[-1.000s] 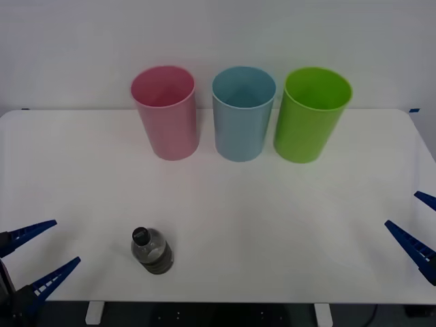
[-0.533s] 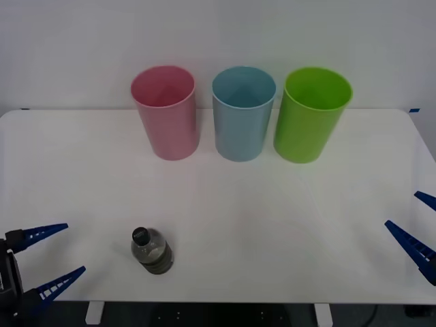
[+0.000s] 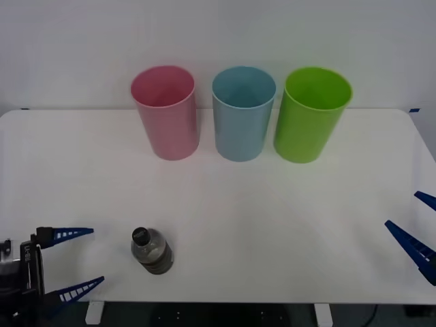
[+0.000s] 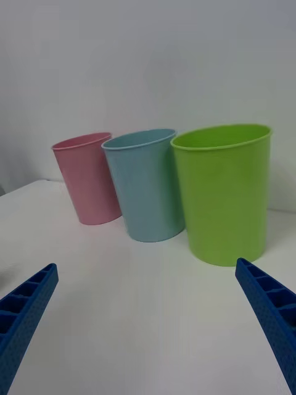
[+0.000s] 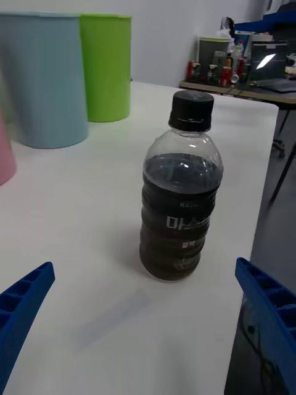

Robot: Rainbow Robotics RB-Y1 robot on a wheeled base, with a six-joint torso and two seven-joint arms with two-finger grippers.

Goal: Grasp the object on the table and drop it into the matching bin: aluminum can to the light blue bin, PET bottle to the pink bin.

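A small clear PET bottle (image 3: 151, 250) with a black cap and dark liquid stands upright near the front left of the white table (image 3: 272, 204); the left wrist view has it (image 5: 180, 197) straight ahead. My left gripper (image 3: 73, 262) is open just left of the bottle, a short gap away, with both blue fingers pointing at it. At the back stand the pink bin (image 3: 165, 112) and the light blue bin (image 3: 242, 113), side by side. My right gripper (image 3: 419, 228) hangs open at the table's right edge, facing the bins (image 4: 145, 185).
A lime green bin (image 3: 311, 114) stands to the right of the light blue one. A white wall rises behind the bins. Desks with clutter show beyond the table's edge (image 5: 246, 68) in the left wrist view.
My left gripper has moved right along the front edge toward the bottle, staying open. The bottle, bins and right arm have not moved.
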